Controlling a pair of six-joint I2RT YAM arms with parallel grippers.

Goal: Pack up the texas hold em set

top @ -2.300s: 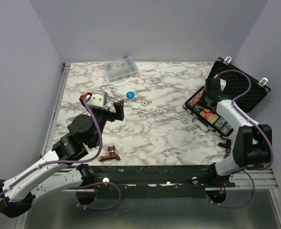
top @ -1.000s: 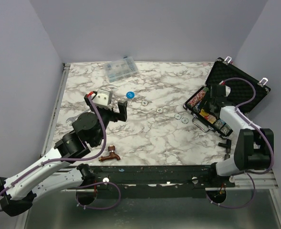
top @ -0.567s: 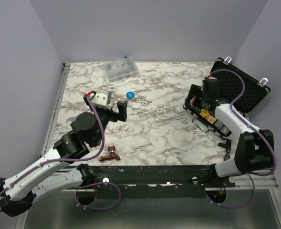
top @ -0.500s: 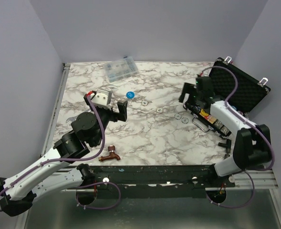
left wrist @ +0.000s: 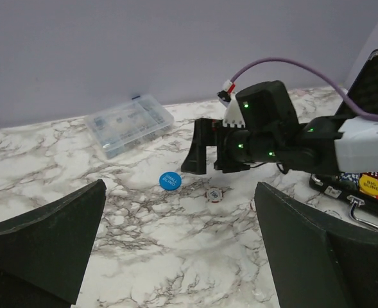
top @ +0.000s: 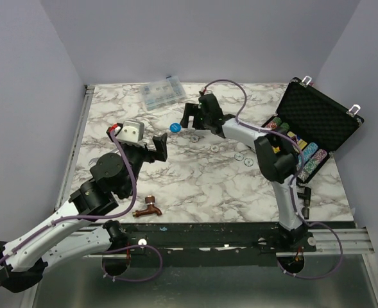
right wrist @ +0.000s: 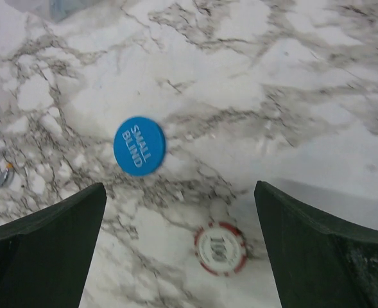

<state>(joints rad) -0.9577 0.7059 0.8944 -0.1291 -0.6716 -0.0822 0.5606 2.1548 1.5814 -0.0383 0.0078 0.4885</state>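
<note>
right gripper: I'm seeing jaws spread wide, gripping nothing, hovering over round blue plastic disc and red-white chip
left gripper: hanging released, empty
black foam-lined hard case: lying open far right, multicoloured chip rows sitting inside

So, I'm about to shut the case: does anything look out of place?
Yes. The blue disc and a red-rimmed chip lie loose on the table. A few more discs trail toward the open case. A copper faucet at the near edge looks foreign to the set.
</note>
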